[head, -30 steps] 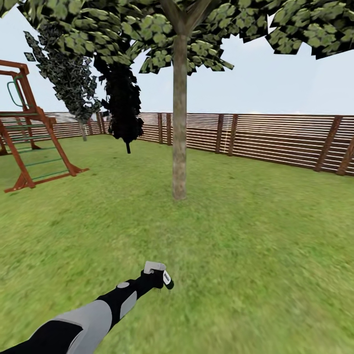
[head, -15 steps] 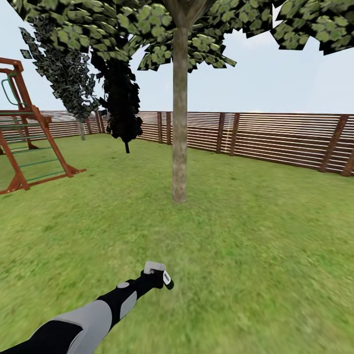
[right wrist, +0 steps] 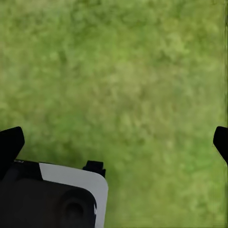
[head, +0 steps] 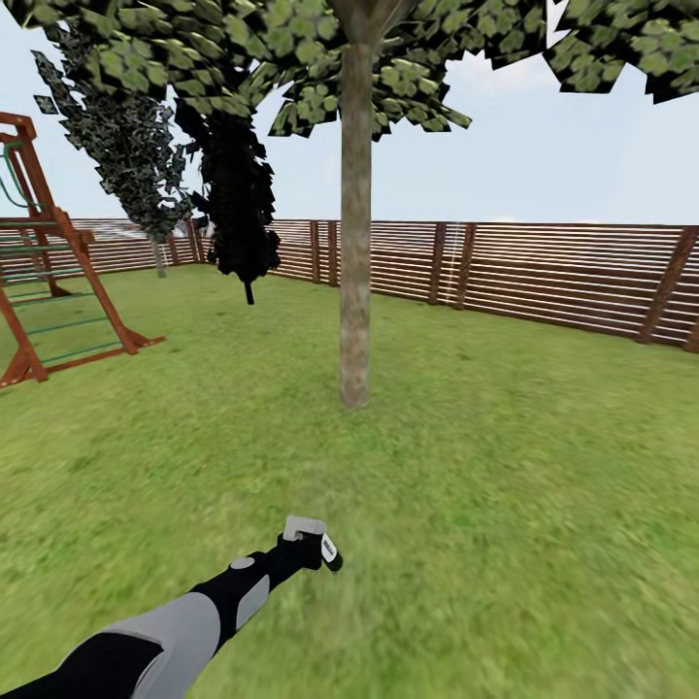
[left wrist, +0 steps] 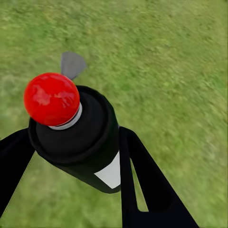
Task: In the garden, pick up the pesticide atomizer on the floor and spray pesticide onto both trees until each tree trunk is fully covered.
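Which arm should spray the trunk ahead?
Left. Its end effector already grips the pesticide atomizer and extends toward the tree trunk. The right end effector is open over grass.

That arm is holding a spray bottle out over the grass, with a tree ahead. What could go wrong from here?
1. The tree trunk stands well beyond the spray bottle, so spraying now would probably hit the grass.
2. The left gripper holds the bottle between two thin fingers partway along its round body; it might twist or slip.
3. The trunk rises high, so its upper part may go uncovered.
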